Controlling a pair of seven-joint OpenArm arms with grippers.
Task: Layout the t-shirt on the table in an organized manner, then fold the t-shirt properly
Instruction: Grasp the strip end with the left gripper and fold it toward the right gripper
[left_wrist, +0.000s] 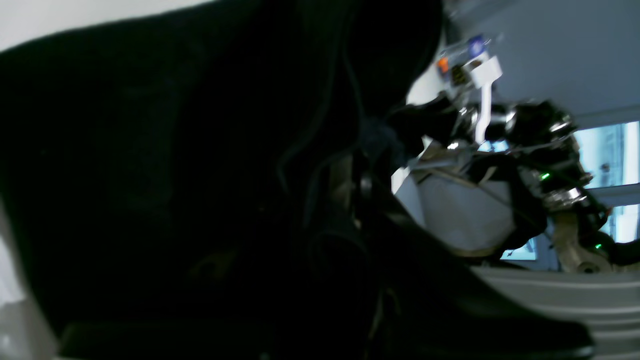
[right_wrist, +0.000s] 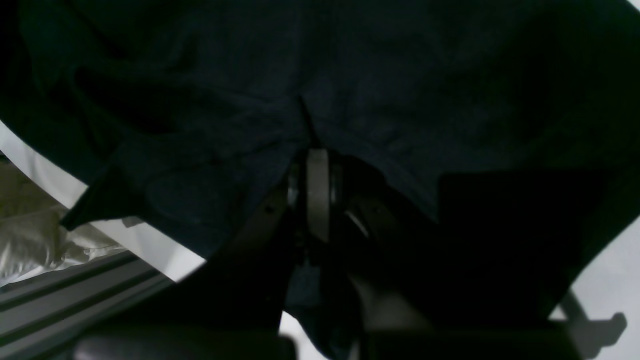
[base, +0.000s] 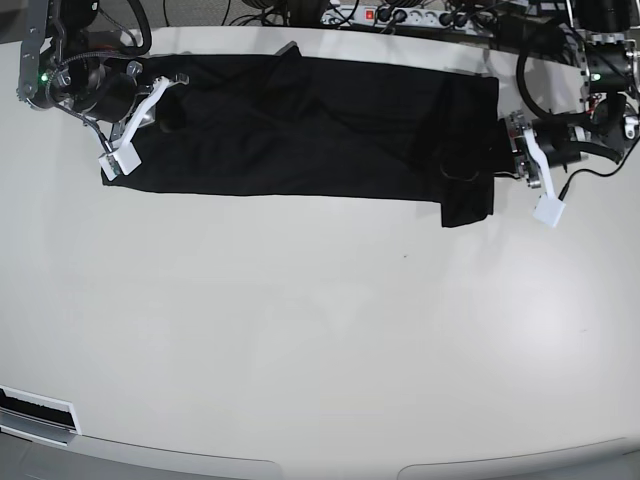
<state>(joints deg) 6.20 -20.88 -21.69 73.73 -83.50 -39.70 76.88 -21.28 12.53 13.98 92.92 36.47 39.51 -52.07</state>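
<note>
Black cloth, the t-shirt (base: 300, 125), lies stretched into a long band across the far side of the tabletop (base: 320, 330), up around twelve o'clock from where I stand, running from ten o'clock to two o'clock. Its long edges look fairly straight, though folds bunch near the middle and one end droops lower at two o'clock.

At each end a claw has hold of it. The right claw (base: 170, 108), at ten o'clock, is clamped tight on the fabric; its wrist view shows cloth gathered and pinched right at the fingertips. The left claw (base: 507, 148), at two o'clock, is closed on the other end, with dark fabric draped over its fingers.

The risk I see is uneven tension. If one arm pulls or lifts harder than the other, the thin pinch of cloth could slip free, or the band could twist and drag its wrinkles along. The drooping end could also fold under itself.

Both arms reach in low from the far corners, wrists turned inward toward each other, forearms close above the surface, cables trailing behind them.
</note>
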